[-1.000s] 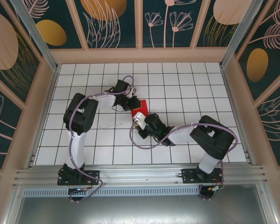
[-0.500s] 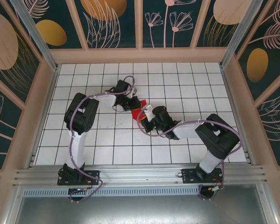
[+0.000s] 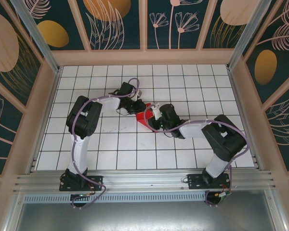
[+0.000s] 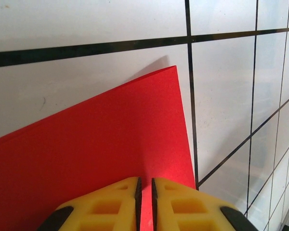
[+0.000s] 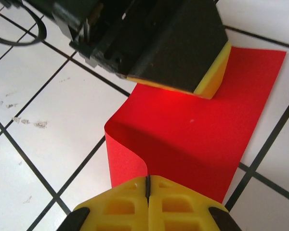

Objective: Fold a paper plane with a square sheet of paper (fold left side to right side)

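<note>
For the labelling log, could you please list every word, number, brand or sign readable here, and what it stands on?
None: no readable text anywhere. The red sheet of paper is plain, the table carries only black grid lines, the wall panels only plant patterns.

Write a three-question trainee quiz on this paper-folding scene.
1. True or false: the thin bright red sheet of paper lies fully flat on the white gridded table.
2. Multiple choice: its curled-up edge is pinched by A) the left jaws, B) the right jaws, C) nothing.
3. Short answer: what do the tips of the left jaws sit on?
Key: 1 false, one edge curls up off the table; 2 B; 3 the red sheet.
</note>
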Controlling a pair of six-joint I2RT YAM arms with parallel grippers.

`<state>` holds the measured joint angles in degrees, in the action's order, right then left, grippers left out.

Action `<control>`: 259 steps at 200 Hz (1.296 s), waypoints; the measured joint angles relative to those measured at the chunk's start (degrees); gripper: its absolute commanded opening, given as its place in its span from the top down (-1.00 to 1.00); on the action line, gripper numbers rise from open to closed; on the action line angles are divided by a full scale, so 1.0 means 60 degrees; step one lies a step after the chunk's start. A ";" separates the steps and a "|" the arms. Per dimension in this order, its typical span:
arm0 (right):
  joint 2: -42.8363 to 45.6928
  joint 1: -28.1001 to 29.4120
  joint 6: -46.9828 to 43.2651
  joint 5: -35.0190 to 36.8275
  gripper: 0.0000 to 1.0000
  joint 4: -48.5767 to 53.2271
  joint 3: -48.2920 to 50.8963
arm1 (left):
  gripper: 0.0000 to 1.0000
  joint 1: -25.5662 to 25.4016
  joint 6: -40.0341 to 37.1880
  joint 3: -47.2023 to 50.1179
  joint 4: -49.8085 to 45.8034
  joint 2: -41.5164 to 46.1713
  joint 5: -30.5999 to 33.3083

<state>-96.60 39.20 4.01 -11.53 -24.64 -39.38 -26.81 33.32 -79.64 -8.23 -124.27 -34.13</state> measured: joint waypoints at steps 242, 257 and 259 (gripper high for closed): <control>-0.0379 -0.0288 0.0397 -0.0350 1.00 0.0576 -0.0463 | 0.62 -0.0109 -0.0805 -0.1858 -0.0933 -0.1038 0.0047; -0.0506 -0.0408 0.0423 -0.0346 1.00 0.0692 -0.0612 | 0.61 -0.0109 -0.0809 -0.1858 -0.0933 -0.1042 0.0047; -0.0517 -0.0415 0.0423 -0.0346 1.00 0.0703 -0.0623 | 0.61 -0.0109 -0.0809 -0.1858 -0.0933 -0.1042 0.0047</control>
<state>-99.70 36.71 6.55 -13.61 -20.43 -43.11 -27.46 28.47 -90.78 -13.82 -130.52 -33.85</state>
